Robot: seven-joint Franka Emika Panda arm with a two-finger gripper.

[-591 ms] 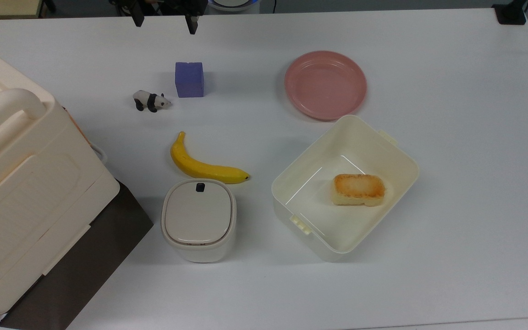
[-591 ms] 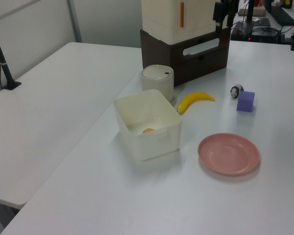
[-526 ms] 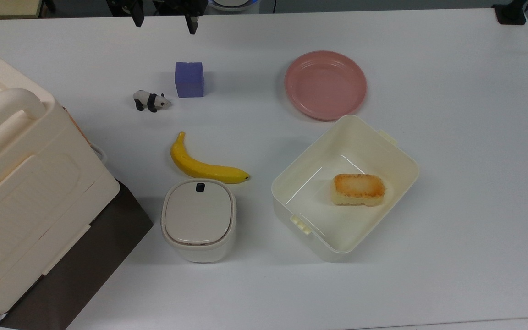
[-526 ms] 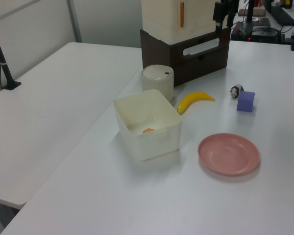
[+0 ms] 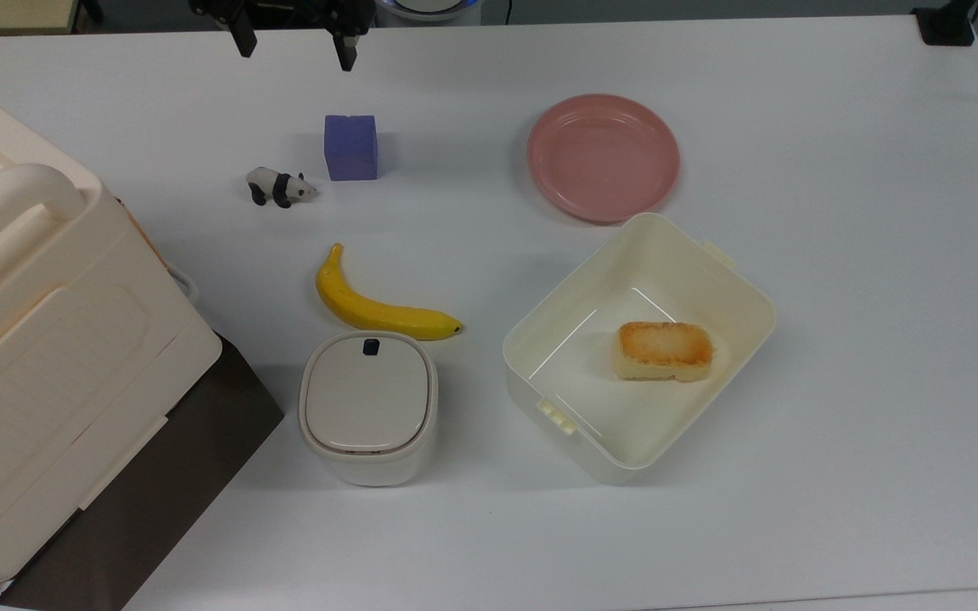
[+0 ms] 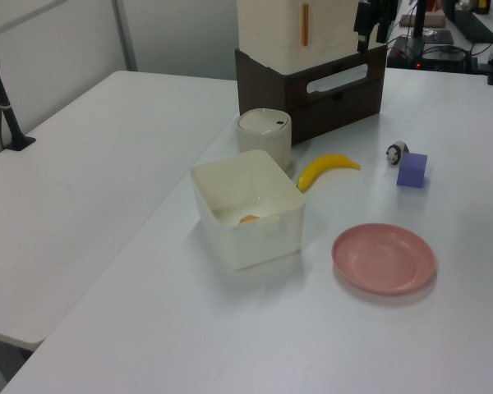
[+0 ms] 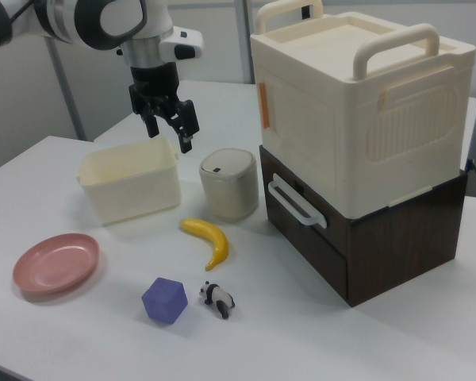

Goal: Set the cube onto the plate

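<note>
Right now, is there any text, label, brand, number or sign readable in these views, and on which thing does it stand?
None can be read.
The orange strip on the cream storage box shows no legible marks.
The dark patch on the small lidded bin carries no readable sign.
The cube and the plate are plain.

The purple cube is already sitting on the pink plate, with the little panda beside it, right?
Not quite. The top view shows the purple cube resting on the white table, well apart from the pink plate, which holds nothing. The little panda is indeed beside the cube.
</note>
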